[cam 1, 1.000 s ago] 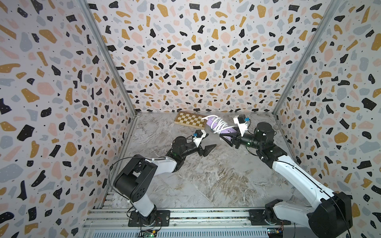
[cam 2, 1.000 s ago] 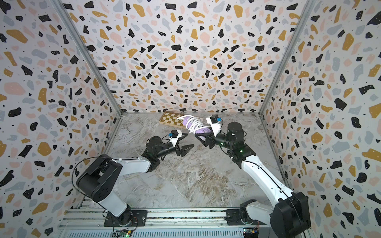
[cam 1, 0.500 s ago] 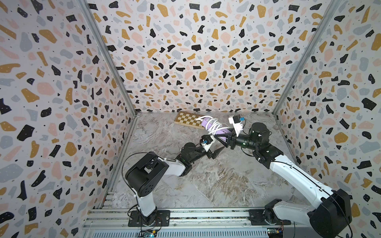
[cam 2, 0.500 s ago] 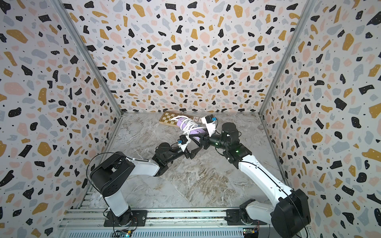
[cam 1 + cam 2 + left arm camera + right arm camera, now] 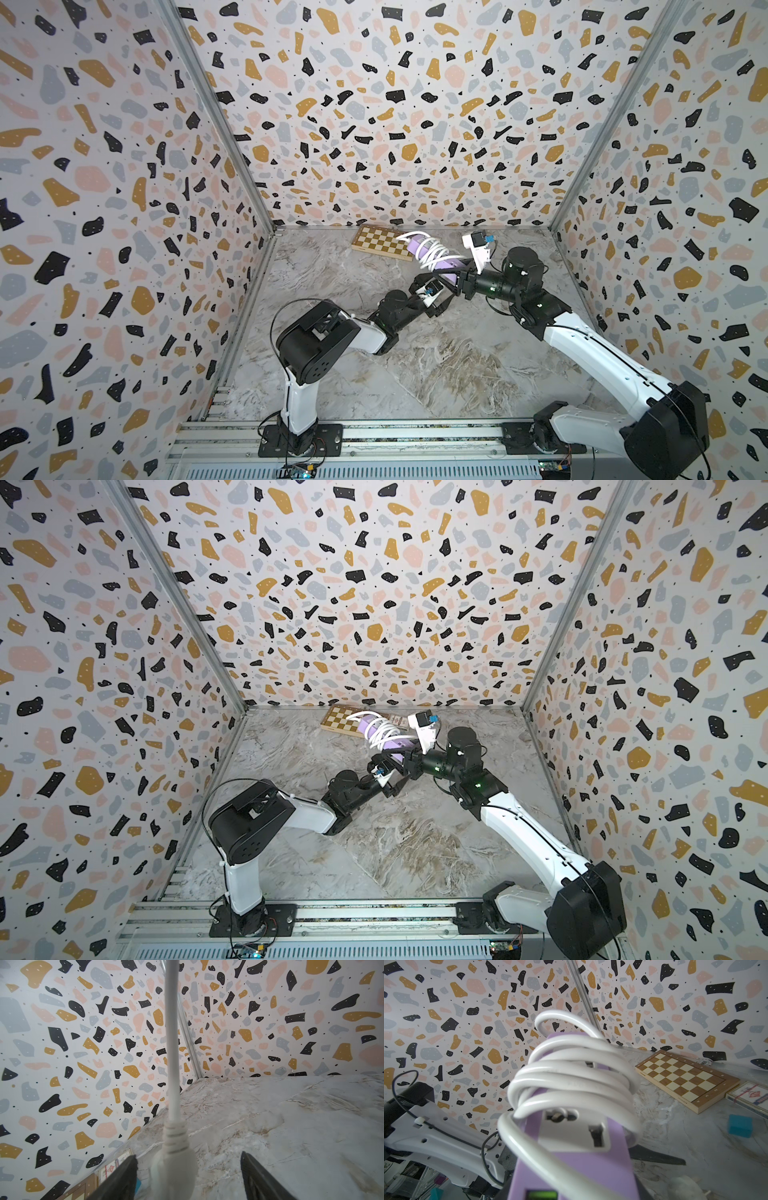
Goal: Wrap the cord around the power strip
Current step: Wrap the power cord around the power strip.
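My right gripper (image 5: 459, 277) is shut on the near end of the lilac power strip (image 5: 415, 248), holding it tilted above the table in both top views. The white cord (image 5: 433, 254) lies in several loops round the strip (image 5: 591, 1167), seen close up in the right wrist view as the cord (image 5: 571, 1076). A loose tail runs down to the white plug (image 5: 174, 1167). That plug sits between the fingers of my left gripper (image 5: 188, 1155), close to one finger and well apart from the other. The left gripper (image 5: 438, 293) is open, just below the strip.
A tan-and-white chessboard (image 5: 384, 247) lies by the back wall, with a card box (image 5: 751, 1095) and a small teal block (image 5: 740, 1126) beside it. Patterned walls close in three sides. The two wrists nearly touch mid-table.
My left arm has reached right and farther in, bringing its gripper under the strip and around the plug. My right gripper has carried the strip a little left. The left jaws have narrowed slightly.
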`<state>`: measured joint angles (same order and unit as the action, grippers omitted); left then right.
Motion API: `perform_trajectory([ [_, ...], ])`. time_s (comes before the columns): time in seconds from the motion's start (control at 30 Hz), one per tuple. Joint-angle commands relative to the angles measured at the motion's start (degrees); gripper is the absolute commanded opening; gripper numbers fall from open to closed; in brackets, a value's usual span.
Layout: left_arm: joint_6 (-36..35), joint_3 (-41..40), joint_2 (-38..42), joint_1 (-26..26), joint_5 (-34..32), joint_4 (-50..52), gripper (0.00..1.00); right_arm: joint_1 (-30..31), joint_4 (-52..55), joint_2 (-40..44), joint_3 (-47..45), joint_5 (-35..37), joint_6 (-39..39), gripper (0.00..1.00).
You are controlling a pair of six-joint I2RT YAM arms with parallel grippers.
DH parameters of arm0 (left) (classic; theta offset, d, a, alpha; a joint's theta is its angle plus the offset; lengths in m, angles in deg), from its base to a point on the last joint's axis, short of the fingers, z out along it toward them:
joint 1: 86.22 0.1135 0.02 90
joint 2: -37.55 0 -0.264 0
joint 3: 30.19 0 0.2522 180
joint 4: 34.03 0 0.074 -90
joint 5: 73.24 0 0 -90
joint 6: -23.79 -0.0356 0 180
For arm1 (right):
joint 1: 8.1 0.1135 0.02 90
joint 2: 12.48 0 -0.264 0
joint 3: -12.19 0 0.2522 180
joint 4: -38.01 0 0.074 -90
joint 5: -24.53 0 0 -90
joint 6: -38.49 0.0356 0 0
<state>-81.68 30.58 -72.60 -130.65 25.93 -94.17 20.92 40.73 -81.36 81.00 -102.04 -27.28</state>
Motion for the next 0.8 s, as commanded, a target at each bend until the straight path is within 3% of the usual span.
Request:
perform_trajectory([
  [0.0, -1.13, 2.5, -0.61, -0.3, -1.99, -5.54, 0.75, 0.42, -4.25, 2.48, 2.07, -1.22, 0.21, 0.0],
  [0.1, -1.27, 4.07, -1.86, -0.26, -1.96, -5.74, 0.66, 0.7, -3.99, 2.11, 2.32, -1.46, 0.21, 0.0],
  [0.23, -1.28, 5.36, -3.23, -0.31, -0.52, -6.48, 0.45, 0.69, -3.04, 2.09, 2.69, -1.22, -0.22, 0.0],
  [0.43, -1.57, 5.09, -3.63, -0.3, -0.17, -6.65, 0.22, 0.69, -2.45, 2.32, 3.02, -0.45, -0.8, 0.0],
  [0.63, -3.23, -0.18, 0.04, -0.26, -2.06, -6.96, 0.07, -1.98, -2.25, 3.52, 1.94, 0.15, -2.09, 0.0],
  [0.77, -3.93, -6.44, 6.03, 0.27, -4.07, -3.7, 0.03, -4.96, -0.09, 5.1, 1.07, 1.19, -6.55, 0.0],
])
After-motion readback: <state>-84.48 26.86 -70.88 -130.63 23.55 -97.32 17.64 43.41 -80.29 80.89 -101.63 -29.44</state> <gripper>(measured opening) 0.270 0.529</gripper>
